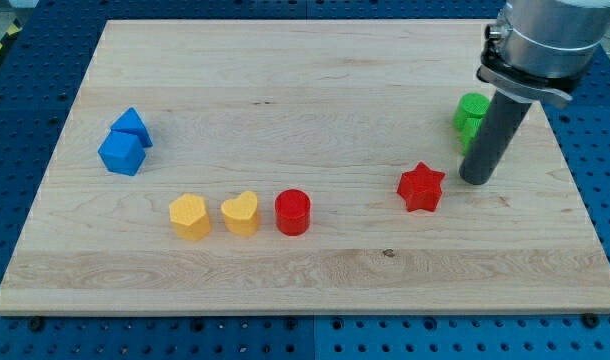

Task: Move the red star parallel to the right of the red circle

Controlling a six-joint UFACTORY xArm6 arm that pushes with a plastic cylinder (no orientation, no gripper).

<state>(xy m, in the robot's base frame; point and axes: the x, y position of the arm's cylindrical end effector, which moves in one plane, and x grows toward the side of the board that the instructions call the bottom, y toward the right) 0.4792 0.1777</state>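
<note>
The red star (421, 187) lies on the wooden board right of centre. The red circle (293, 212) stands to its left, a little lower in the view, with a wide gap between them. My tip (476, 178) rests on the board just to the right of the red star, a small gap apart from it. The dark rod rises from the tip toward the view's top right.
A yellow heart (241, 213) and a yellow block (190, 216) line up left of the red circle. Two blue blocks (124, 143) sit together at the left. A green block (471, 117) sits behind the rod, partly hidden. The board's right edge (585, 200) is near.
</note>
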